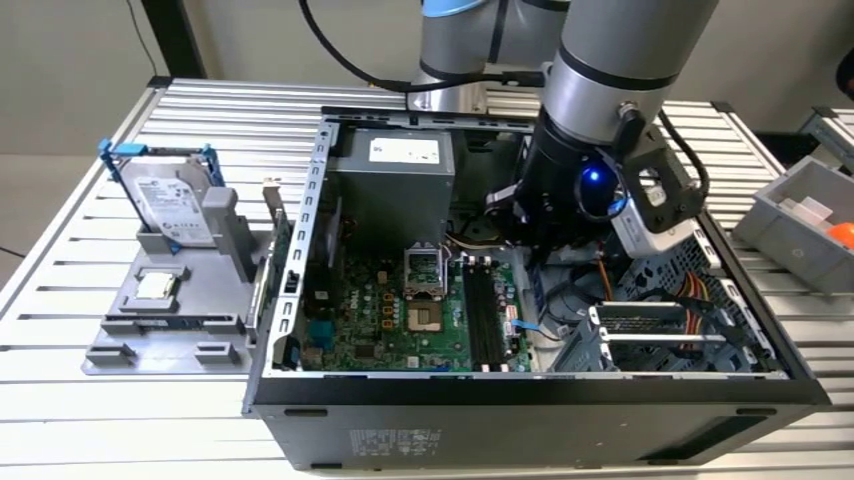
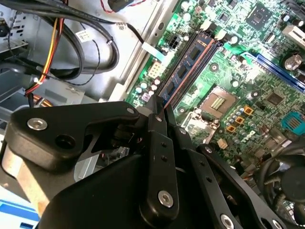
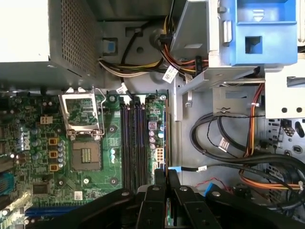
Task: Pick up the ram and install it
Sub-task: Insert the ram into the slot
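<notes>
**A:** So where's the ram [image 2: 185,70] right now? On the stand or in the box?

**B:** In the computer case [image 1: 534,385]. In the second wrist view a blue-green stick with dark chips is held on edge by the gripper, not seated in any of the black memory slots [image 3: 135,143].

**A:** And the fingers [image 2: 159,106]?

**B:** Pinched together, no gap I can see, the stick clamped between them. The tips sit right on the stick. Its long axis runs straight away from them along the slots, so stick and fingers pretty much line up.

**A:** Count?

**B:** One stick. Four slots by my count, side by side next to the one open processor socket [image 3: 85,121]. One arm [image 1: 594,120] reaching into the case. Out on the worktop [image 1: 80,420], on the exterior view's left, one hard drive [image 1: 174,205] in its blue frame and one little square chip [image 1: 156,285], well apart from all this.
</notes>
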You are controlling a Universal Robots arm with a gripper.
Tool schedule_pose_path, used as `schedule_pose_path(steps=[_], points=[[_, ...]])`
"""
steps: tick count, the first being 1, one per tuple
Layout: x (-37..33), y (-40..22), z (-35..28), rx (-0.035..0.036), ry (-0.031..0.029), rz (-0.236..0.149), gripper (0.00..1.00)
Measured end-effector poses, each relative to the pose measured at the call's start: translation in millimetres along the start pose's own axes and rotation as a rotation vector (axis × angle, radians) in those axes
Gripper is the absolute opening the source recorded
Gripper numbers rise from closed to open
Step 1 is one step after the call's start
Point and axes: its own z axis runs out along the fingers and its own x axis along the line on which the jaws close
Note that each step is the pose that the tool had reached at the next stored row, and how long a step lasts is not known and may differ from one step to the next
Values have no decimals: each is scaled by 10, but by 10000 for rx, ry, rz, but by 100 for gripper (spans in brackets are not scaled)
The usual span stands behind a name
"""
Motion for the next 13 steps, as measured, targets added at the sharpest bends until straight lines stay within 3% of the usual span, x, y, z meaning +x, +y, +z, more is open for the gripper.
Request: schedule_pose_path(steps=[13], points=[[30, -5, 87, -3, 3, -94, 0]])
